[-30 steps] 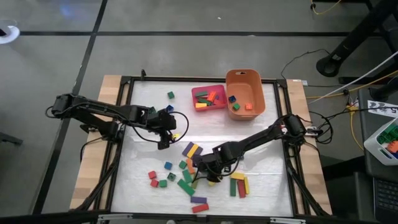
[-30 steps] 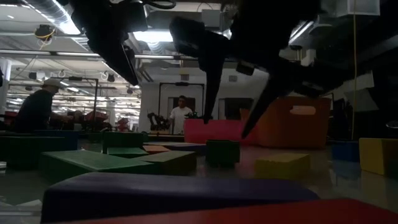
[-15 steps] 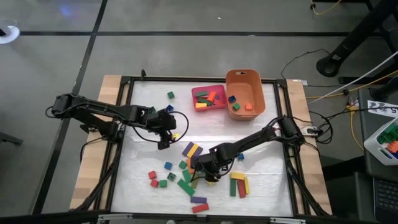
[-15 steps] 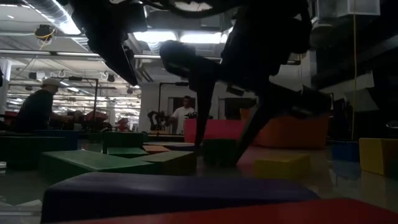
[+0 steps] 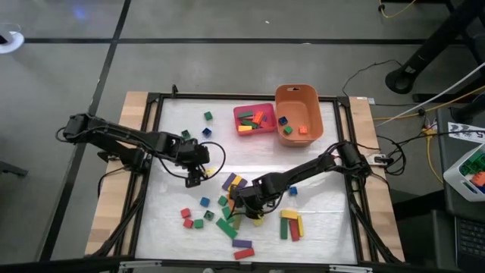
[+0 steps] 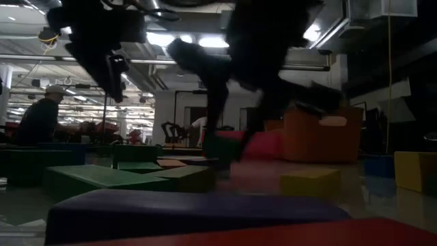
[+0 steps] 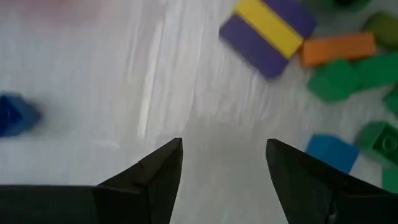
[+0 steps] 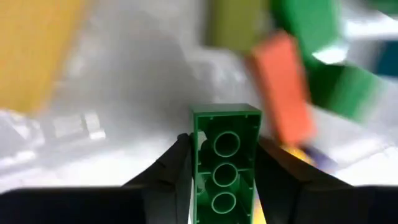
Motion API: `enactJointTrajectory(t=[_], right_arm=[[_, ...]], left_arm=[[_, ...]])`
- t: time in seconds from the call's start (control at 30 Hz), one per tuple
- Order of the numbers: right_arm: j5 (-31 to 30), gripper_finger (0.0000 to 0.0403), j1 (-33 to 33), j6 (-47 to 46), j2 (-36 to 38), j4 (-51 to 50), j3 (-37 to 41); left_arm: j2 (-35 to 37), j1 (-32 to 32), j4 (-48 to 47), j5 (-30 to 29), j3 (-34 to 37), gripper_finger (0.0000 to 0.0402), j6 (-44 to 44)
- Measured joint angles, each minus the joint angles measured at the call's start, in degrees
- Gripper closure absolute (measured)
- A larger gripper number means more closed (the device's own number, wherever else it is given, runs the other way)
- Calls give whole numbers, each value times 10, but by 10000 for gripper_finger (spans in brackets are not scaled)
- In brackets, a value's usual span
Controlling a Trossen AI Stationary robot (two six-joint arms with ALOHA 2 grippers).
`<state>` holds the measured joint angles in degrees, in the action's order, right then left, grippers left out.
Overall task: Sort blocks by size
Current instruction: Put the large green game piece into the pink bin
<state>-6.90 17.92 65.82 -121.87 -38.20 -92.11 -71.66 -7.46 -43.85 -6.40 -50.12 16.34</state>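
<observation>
Several coloured blocks lie loose on the white table top near its middle and near edge, among them a purple-yellow-purple bar group (image 5: 233,182) that also shows in the left wrist view (image 7: 267,28). My right gripper (image 5: 236,199) is over this heap, shut on a green block (image 8: 225,143), which shows dark green in the low view (image 6: 220,147). My left gripper (image 5: 195,178) is open and empty over bare table left of the heap, and its fingers (image 7: 163,171) show apart in the left wrist view. My right gripper pinches the green block's two long sides (image 8: 198,155) between its two fingers. The block lies along the fingers, and its hollow underside with three round tubes faces the wrist camera. In the low view it looks raised off the table, below fingers that come from above.
A pink square tray (image 5: 265,108) with several bars and an orange oval tub (image 5: 298,93) with a few cubes stand at the table's far side. Single cubes lie apart, such as green (image 5: 208,115) and blue (image 5: 292,191). A person (image 6: 41,119) stands in the room beyond.
My right gripper has gone toward the table's left edge and down over the green block, shut on it and raised it. My left gripper has gone a little toward the near edge.
</observation>
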Motion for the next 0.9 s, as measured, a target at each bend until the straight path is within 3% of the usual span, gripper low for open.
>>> enactJointTrajectory(t=[0.27, 0.47, 0.7, 0.9], right_arm=[[-169, 259, -32, 7, 1, -86, -83], [-238, 257, -106, 7, 2, -118, -107], [-232, 255, -227, 22, 2, -116, -107], [-163, 254, -307, 7, 2, -111, -107]], left_arm=[[0, -42, -44, 0, 0, 183, 58], [0, -79, -51, 0, 0, 183, 98], [0, -128, -46, 0, 0, 183, 158], [0, -165, 10, -1, 0, 183, 174]])
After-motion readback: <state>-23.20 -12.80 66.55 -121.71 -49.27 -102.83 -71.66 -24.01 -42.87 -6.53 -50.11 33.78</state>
